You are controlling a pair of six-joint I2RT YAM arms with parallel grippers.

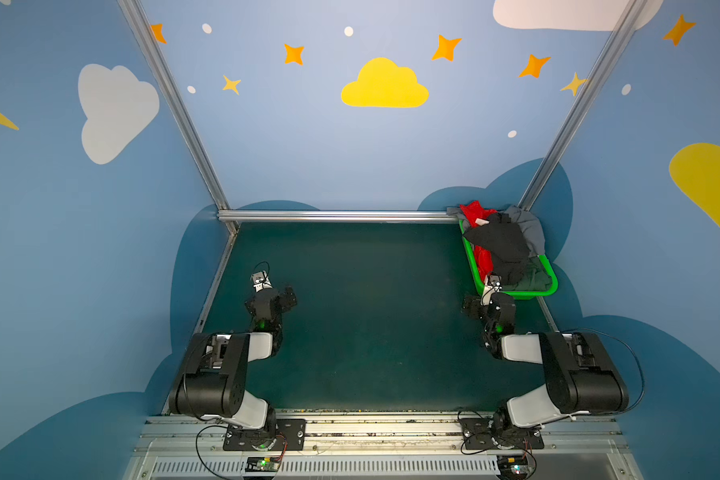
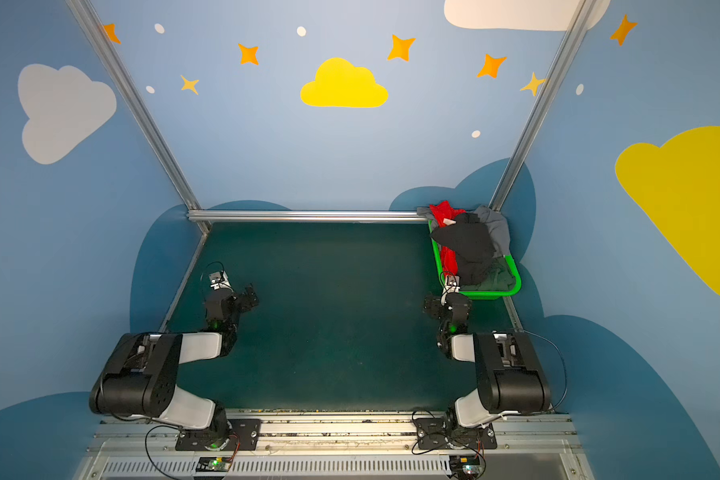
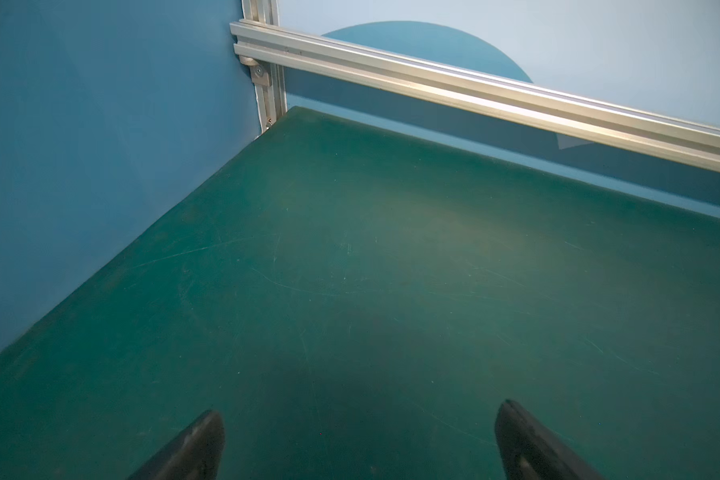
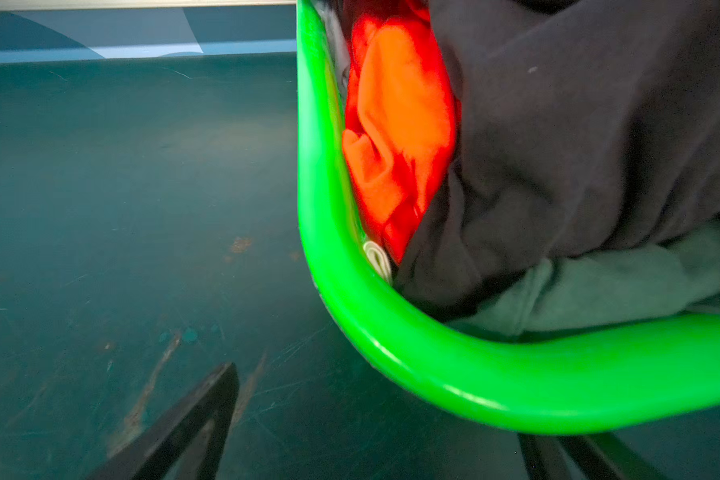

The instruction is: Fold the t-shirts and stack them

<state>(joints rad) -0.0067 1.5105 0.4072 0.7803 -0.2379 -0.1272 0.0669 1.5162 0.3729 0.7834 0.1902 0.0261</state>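
Note:
The t-shirts lie heaped in a bright green basket (image 1: 548,291) at the table's far right. The black t-shirt (image 1: 501,245) is on top, and the red one (image 1: 474,214) hangs over the far-left side. Behind them is the grey one (image 1: 531,226), and the dark green one (image 1: 533,280) fills the near end. In the right wrist view the red shirt (image 4: 400,124), black shirt (image 4: 578,145) and dark green shirt (image 4: 620,286) press against the basket rim (image 4: 516,386). My right gripper (image 4: 379,399) is open and empty just outside the basket's near-left corner. My left gripper (image 3: 358,409) is open and empty over bare mat.
The dark green mat (image 1: 371,311) covers the table. An aluminium rail (image 1: 333,216) runs along the back edge, with slanted posts at both far corners. Blue walls close in on the left (image 3: 100,166) and right. Both arm bases sit on the front rail (image 1: 375,428).

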